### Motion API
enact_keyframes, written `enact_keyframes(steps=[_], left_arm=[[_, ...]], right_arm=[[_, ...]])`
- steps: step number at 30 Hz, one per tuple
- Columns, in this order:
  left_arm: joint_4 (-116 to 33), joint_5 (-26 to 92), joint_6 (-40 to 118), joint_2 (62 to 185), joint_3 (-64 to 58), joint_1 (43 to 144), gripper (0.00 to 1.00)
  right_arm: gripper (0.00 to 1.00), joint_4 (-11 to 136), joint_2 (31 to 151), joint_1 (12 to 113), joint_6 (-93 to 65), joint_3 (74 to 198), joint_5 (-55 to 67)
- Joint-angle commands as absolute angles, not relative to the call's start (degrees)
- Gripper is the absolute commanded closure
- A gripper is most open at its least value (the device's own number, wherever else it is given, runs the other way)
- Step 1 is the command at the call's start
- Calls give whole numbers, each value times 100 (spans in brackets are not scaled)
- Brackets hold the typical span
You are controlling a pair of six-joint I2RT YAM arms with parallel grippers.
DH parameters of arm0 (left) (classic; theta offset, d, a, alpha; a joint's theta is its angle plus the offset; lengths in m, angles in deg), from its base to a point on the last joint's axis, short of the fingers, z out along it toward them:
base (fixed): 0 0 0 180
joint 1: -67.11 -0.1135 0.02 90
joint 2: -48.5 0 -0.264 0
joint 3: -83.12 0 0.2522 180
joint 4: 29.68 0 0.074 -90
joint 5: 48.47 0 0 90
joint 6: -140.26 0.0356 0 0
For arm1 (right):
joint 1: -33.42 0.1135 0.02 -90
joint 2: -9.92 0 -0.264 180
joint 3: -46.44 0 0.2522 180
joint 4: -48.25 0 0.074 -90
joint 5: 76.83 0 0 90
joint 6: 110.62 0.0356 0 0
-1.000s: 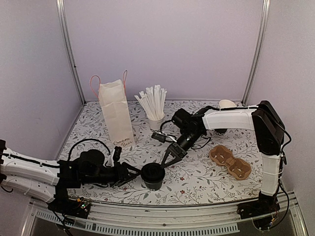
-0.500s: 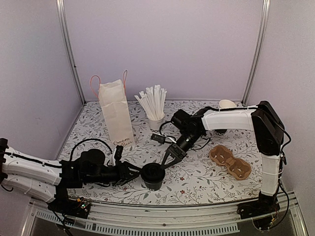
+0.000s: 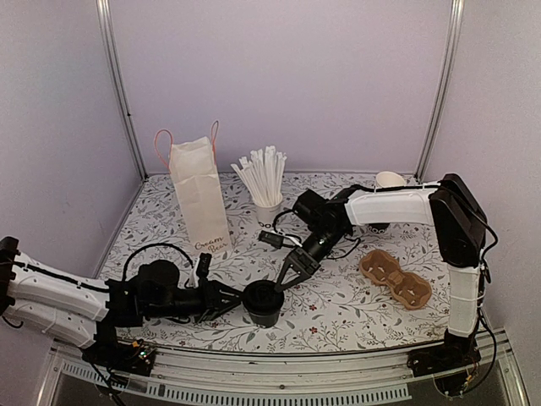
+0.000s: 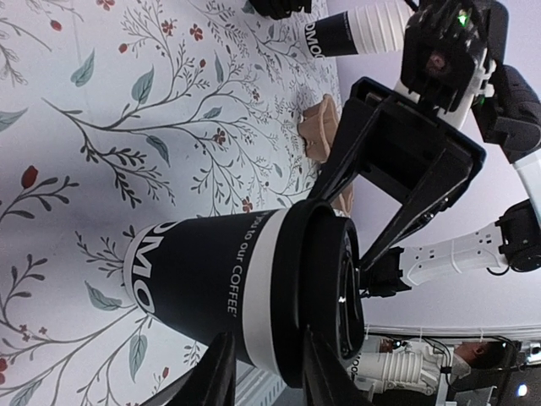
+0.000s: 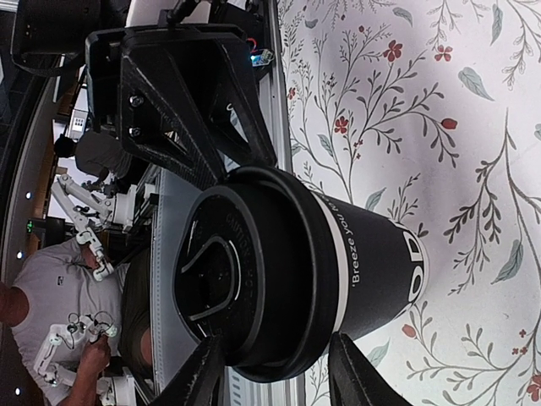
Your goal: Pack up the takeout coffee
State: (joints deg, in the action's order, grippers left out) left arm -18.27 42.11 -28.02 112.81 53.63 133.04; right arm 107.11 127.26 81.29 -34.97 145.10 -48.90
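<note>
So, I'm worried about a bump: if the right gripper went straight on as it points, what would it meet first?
Probably the takeout coffee, standing right before the open jaws; the left gripper lies beyond.

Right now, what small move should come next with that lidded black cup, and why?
Probably close the left gripper on the takeout coffee: its jaws look open beside the cup wall, while the right gripper is open near the lid, gripping nothing.

Left pincer [image 4: 266, 359] flanks the lidded takeout coffee [image 4: 228, 283].
</note>
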Motion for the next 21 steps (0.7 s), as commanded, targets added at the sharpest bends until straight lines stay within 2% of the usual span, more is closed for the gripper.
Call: enact_keyframes(steps=[1, 8, 14, 21], left_arm=[[-2251, 4198, -2957, 11358, 5665, 13303, 72], [-2159, 3961, -3023, 11714, 6000, 13193, 79], [-1354, 3640, -3266, 12605, 6436, 13157, 84], [-452, 3222, -3388, 13868, 6598, 13154, 86]], right_arm=[[59, 10727, 12935, 8176, -3592, 14514, -4660], [66, 10575, 13092, 8176, -3433, 14351, -4208], [69, 10518, 13323, 8176, -3371, 14215, -4023], [70, 10514, 13539, 8176, -3287, 14124, -3686]])
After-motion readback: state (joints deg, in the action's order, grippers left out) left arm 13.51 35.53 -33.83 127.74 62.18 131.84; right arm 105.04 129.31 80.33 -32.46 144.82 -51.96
